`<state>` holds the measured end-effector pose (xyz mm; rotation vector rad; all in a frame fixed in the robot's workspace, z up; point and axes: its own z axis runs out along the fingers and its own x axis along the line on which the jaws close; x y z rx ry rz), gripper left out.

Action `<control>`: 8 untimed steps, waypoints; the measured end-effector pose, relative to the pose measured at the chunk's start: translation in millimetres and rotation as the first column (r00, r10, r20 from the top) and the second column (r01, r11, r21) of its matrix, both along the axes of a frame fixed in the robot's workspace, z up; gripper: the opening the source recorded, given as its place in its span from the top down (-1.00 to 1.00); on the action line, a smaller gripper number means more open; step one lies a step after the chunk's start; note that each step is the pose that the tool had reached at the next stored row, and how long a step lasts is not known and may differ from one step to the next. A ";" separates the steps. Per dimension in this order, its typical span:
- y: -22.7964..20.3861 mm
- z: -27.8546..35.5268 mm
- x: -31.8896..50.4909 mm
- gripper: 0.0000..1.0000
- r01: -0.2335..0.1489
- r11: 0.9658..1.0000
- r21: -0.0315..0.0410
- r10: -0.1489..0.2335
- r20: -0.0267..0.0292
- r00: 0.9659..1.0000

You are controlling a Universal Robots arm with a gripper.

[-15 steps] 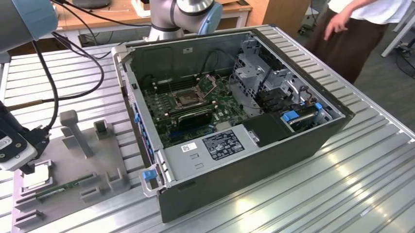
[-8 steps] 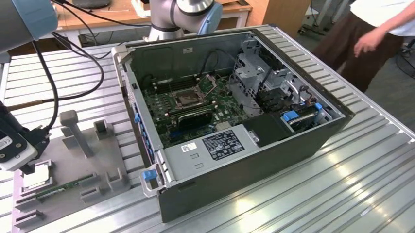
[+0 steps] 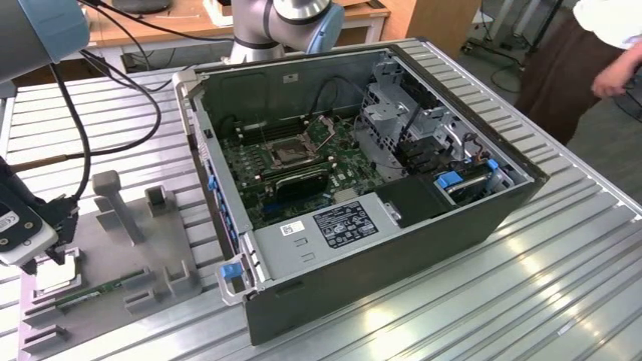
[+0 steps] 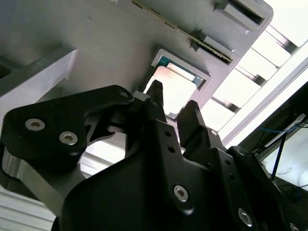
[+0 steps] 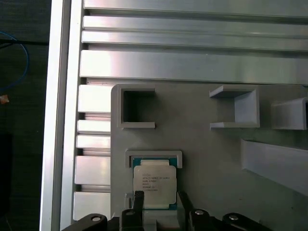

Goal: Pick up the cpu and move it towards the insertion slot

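Observation:
The cpu [image 5: 154,180] is a small square chip with a silvery face and lies flat in a pocket of the grey tray [image 5: 207,159]. In the second wrist view the cpu [image 4: 177,86] shows just past the fingertips. My gripper [image 5: 160,204] is open, hovering close over the chip with one finger on either side of it and nothing held. In the exterior view my gripper [image 3: 45,259] hangs over the tray's corner at the exterior view's left, next to the cpu [image 3: 60,283]. The insertion slot [image 3: 291,154] is a dark square framed in metal on the green board inside the open computer case [image 3: 401,248].
The grey tray [image 3: 131,248] has upright posts and holds a green memory stick [image 3: 95,293]. It rests on a ribbed metal table [image 3: 522,301], close to the table's edge. Cables hang at the exterior view's left. A person [image 3: 592,60] stands at the far right.

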<state>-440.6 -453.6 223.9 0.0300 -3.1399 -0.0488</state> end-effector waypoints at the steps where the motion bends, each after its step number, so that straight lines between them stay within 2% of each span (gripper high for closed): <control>1: 0.0 0.0 0.0 0.18 0.000 1.000 0.000 0.000 0.000 1.000; 2: 0.0 0.0 0.0 0.06 0.000 1.000 0.000 0.000 0.000 1.000; 3: 0.0 -0.1 0.0 0.06 0.000 1.000 0.000 0.000 0.000 1.000; 4: 0.0 -0.1 0.0 -0.05 0.000 1.000 0.000 0.000 0.000 1.000; 5: 0.0 -0.2 0.0 -0.05 0.000 1.000 0.000 0.000 0.000 1.000; 6: 0.0 -0.2 0.0 -0.17 0.000 1.000 0.000 0.000 0.000 1.000; 7: 0.0 -0.2 0.0 -0.17 0.000 1.000 0.000 0.000 0.000 1.000; 8: 0.0 -0.2 0.0 -0.29 0.000 1.000 0.000 0.000 0.000 1.000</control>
